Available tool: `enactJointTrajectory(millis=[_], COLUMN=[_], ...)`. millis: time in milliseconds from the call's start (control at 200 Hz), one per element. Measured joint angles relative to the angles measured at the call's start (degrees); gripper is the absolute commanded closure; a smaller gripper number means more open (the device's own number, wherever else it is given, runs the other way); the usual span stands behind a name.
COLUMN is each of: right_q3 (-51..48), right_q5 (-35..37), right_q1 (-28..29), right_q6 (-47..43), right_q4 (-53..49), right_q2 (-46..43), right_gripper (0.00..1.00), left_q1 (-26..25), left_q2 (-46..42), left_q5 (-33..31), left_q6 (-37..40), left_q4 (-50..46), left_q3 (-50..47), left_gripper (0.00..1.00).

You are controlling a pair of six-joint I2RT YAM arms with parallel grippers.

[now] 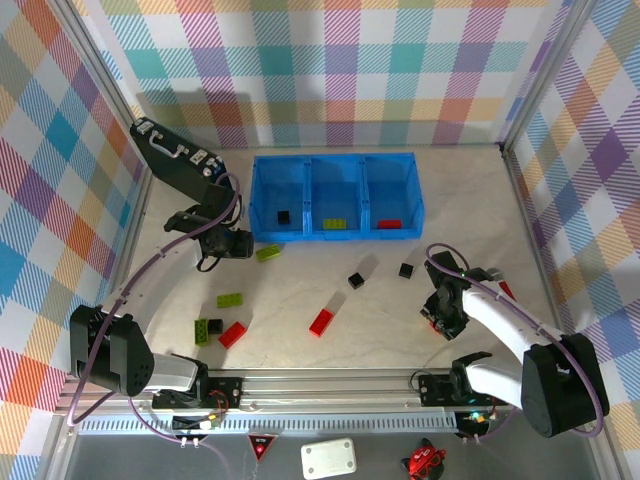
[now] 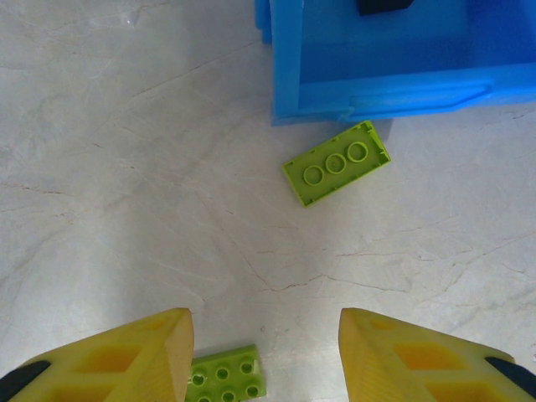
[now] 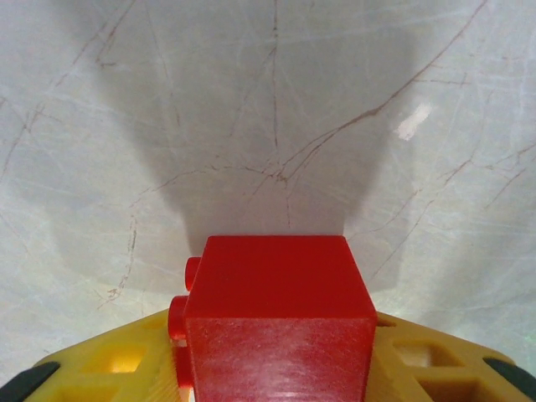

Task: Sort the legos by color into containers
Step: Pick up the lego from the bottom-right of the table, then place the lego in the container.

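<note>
- Right hand (image 3: 276,339) is open around a red lego (image 3: 276,293), well apart from the blue tray (image 1: 335,237).
- Squeeze, lift straight, and head for the right compartment (image 1: 395,200), where red already lies.
- Left hand (image 2: 264,356) gapes empty over lime legos (image 2: 337,162).

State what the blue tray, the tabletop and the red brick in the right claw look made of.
Blue tray: plastic, likely; glossy, moulded walls.
Tabletop: marble-look stone or laminate; pale with fine veins, faint sheen.
Red brick: hard moulded plastic; smooth faces, sharp edges, round studs.
</note>
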Motion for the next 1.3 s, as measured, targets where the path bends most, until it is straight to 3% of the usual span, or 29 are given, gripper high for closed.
enactJointTrajectory(millis=[385, 655, 820, 1300], right_q3=[3.34, 11.06, 19.06, 50.01], right_q5=[-0.59, -0.33, -0.39, -2.14], right_q1=[-0.33, -0.33, -0.33, -0.33], right_q6=[-12.17, -19.47, -24.7, -38.42], right_q4=[1.11, 0.61, -1.29, -7.74], right_q2=[0.37, 6.56, 13.44, 34.64], right_gripper=[0.55, 0.55, 0.61, 0.66], left_q1=[0.0, 0.0, 0.0, 0.0], left_q2=[0.0, 0.0, -0.02, 0.0], left_q5=[0.0, 0.02, 0.02, 0.2], left_q6=[0.04, 0.24, 0.24, 1.11], left_q4=[0.0, 0.02, 0.02, 0.02], left_q3=[0.0, 0.0, 0.0, 0.0], left_gripper=[0.51, 0.51, 0.51, 0.51])
